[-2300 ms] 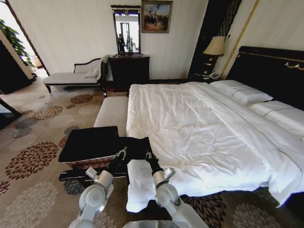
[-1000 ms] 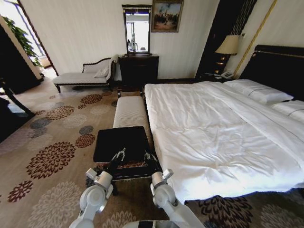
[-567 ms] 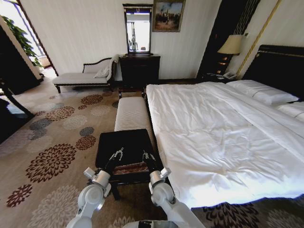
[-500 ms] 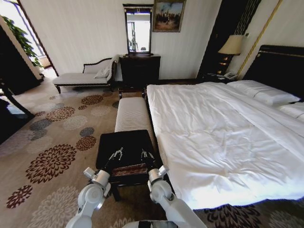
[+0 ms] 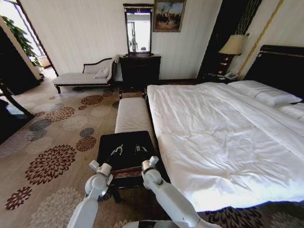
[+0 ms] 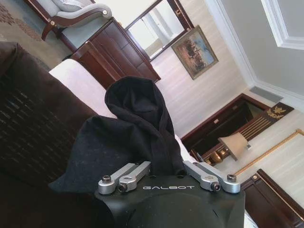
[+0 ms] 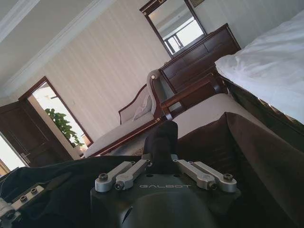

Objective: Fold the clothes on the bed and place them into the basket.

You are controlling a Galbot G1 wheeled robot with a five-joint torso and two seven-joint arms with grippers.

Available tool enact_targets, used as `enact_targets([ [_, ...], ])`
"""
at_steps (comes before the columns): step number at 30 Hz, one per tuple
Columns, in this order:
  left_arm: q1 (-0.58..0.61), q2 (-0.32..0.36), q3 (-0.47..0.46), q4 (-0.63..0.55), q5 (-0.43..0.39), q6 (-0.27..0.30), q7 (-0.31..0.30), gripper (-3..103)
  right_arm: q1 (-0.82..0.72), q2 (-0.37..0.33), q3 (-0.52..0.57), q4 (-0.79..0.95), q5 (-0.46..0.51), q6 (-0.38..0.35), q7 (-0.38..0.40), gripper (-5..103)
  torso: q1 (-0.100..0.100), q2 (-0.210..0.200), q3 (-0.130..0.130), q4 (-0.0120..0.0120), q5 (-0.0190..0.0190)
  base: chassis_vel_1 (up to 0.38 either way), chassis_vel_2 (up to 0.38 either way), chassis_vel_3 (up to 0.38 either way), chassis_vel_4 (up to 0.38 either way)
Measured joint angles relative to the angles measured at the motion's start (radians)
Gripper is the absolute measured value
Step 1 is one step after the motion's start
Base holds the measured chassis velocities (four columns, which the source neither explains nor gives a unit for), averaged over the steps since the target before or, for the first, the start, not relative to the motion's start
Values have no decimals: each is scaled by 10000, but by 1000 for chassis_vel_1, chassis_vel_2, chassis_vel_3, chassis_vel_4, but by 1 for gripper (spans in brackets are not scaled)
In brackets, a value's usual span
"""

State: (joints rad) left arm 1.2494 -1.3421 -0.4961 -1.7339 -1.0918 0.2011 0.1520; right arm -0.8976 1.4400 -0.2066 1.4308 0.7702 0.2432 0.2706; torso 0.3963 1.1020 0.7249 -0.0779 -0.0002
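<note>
Both claws (image 5: 128, 150), still gripping the T-shirt (image 6: 137, 123), farther over the basket (image 5: 105, 142).

Both arms reach forward, left claw (image 5: 117, 150) and right claw (image 5: 140, 148) clamped.

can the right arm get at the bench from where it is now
Probably not as things stand. The right gripper is shut on the black T-shirt over the basket, as is the left gripper. The striped bench lies beyond the basket, with basket and cloth in the way.
</note>
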Motion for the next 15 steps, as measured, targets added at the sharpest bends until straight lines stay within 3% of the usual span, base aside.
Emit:
enact_targets([
  [11,110,-188,-21,98,203,-136,-245,7,106,-98,111,-63,23,-17,40,9,-3,3,-1,3,2,0,0,0,0],
  [15,33,-328,246,275,1603,-666,-854,19,140,-102,173,-99,-148,-19,-69,8,-2,2,0,-1,2,0,0,0,0],
])
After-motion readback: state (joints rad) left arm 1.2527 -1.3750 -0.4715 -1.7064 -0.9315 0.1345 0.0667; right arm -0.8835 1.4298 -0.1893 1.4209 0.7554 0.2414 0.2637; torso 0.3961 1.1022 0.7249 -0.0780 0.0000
